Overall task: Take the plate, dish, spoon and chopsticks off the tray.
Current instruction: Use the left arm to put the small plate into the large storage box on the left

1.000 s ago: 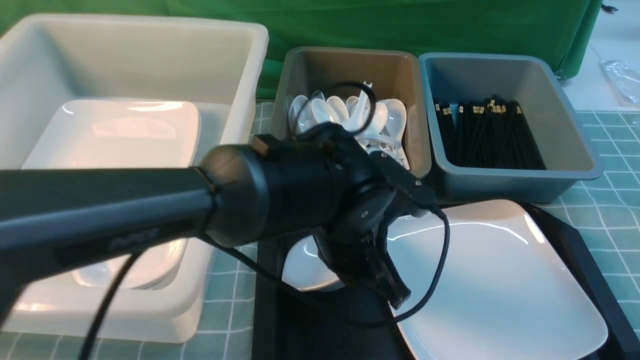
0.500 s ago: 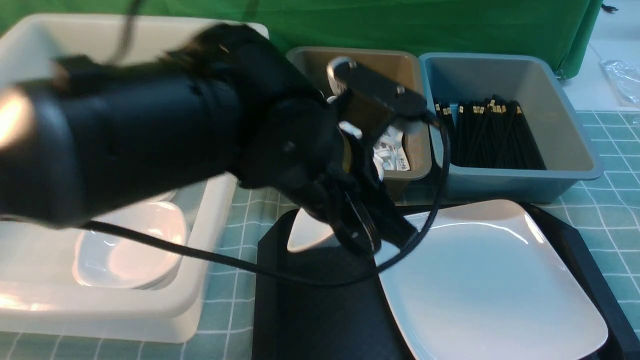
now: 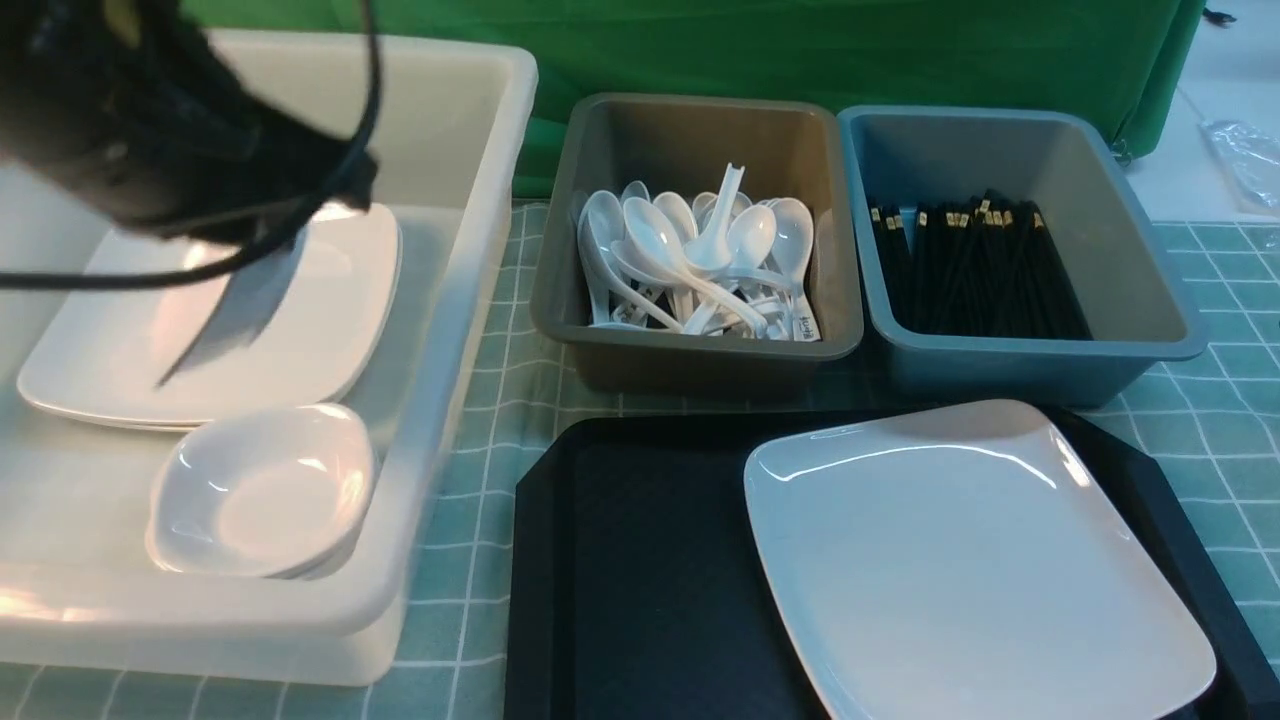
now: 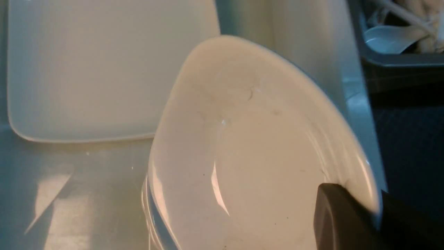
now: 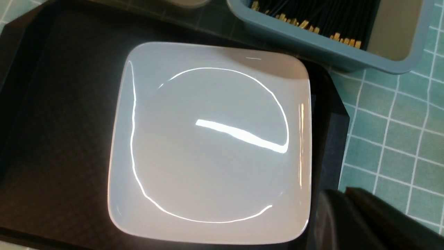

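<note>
Left gripper [image 4: 364, 205] black; dish [image 4: 263, 149] clamped in it plain glossy white. Right gripper [image 5: 347, 208] black too. Under it: plate [image 5: 211, 139] plain glossy white; tray [image 5: 62, 104] black, fine diamond texture. Just beyond: chopsticks [image 5: 312, 17] black with gold ends, bin [image 5: 312, 45] blue-grey, cloth [image 5: 392, 125] teal with white grid.

The left end effector [image 4: 376, 211] has swung off the tray [image 3: 640, 560], dish [image 4: 263, 156] in its grip. The white tub [image 3: 455, 290] now lies beneath it.

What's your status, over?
Left gripper shut on dish, over bin. Right gripper shut, empty, by plate corner. Only plate left on tray. Nothing blocking it.
</note>
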